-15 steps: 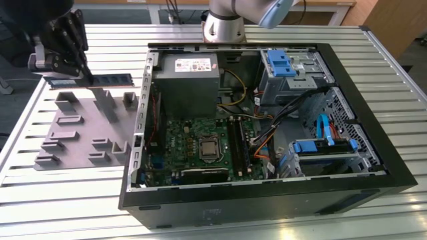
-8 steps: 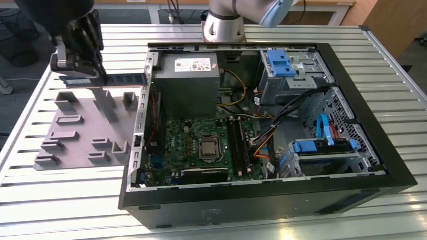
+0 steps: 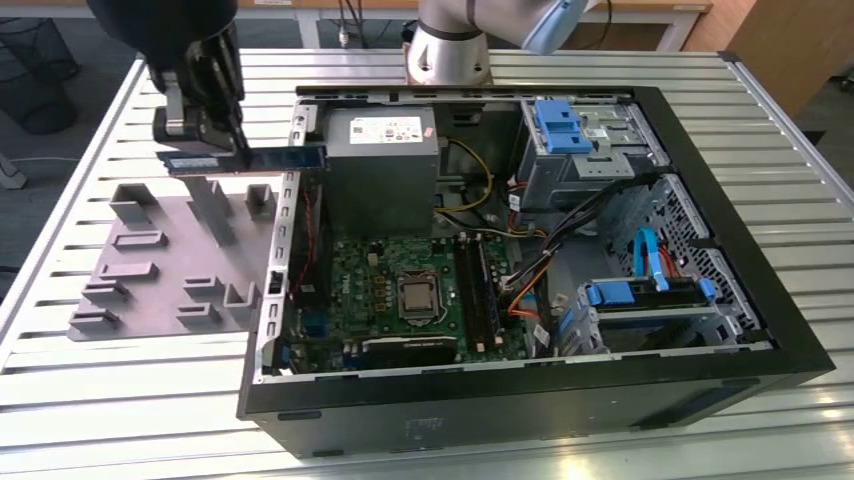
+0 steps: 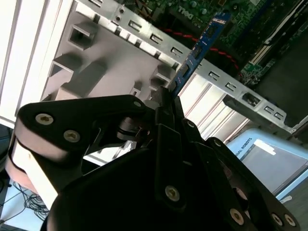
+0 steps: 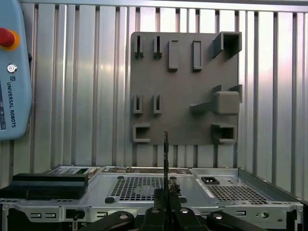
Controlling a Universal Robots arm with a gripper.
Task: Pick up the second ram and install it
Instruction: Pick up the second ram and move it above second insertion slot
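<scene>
Gripper clamps the second ram above the case edge, apparently mid-carry; seating demands alignment with the memory slots.

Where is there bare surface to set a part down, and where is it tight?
Free: slatted metal table between the grey moulded holder tray and the camera-side edge; also to the exterior view's right of the open black computer case. Crowded: the case's cabled interior, and by the case's tray-side wall, where the black gripper holds the slim blue-green ram stick.
</scene>
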